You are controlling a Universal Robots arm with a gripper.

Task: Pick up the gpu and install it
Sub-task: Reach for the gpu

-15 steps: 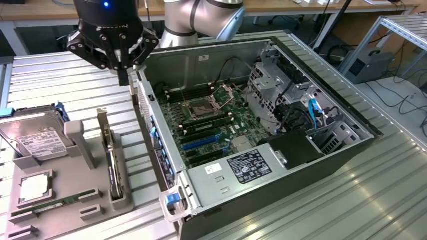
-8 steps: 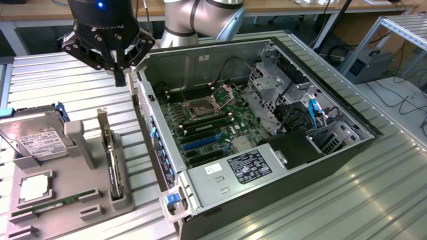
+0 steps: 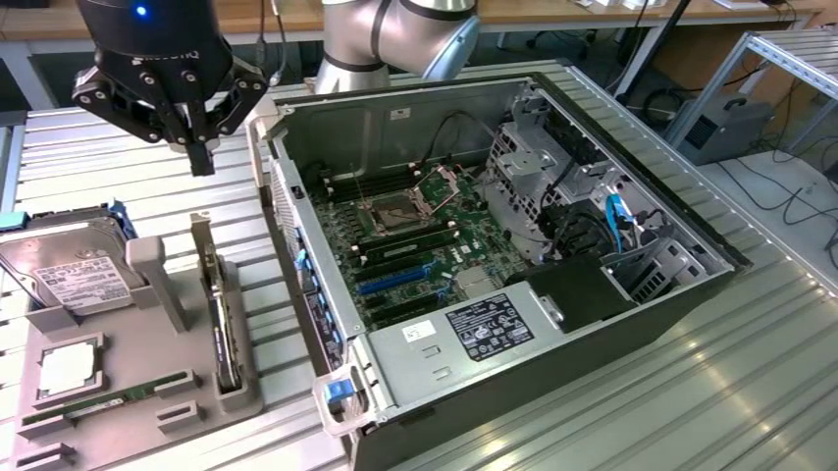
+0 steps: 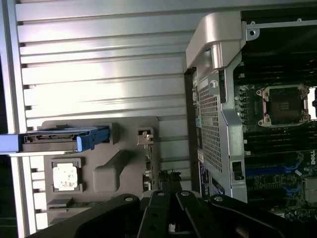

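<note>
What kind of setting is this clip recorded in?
Probably a robotics lab set up for PC assembly: an opened computer case on a slatted metal table, a grey parts tray, workbenches behind.

Legible text: "DELL" on the motherboard, "ROBOTIQ" partly readable on the gripper.
Power supply label (image 3: pixel 488 329): dense print, illegible.
Hard drive label (image 3: pixel 77 280): illegible.
White sticker (image 3: pixel 419 331) on chassis: marks illegible.

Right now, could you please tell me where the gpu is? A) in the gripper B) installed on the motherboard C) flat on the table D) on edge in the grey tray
D: the gpu stands on edge in the grey tray, apart from the shut, empty gripper.
</note>
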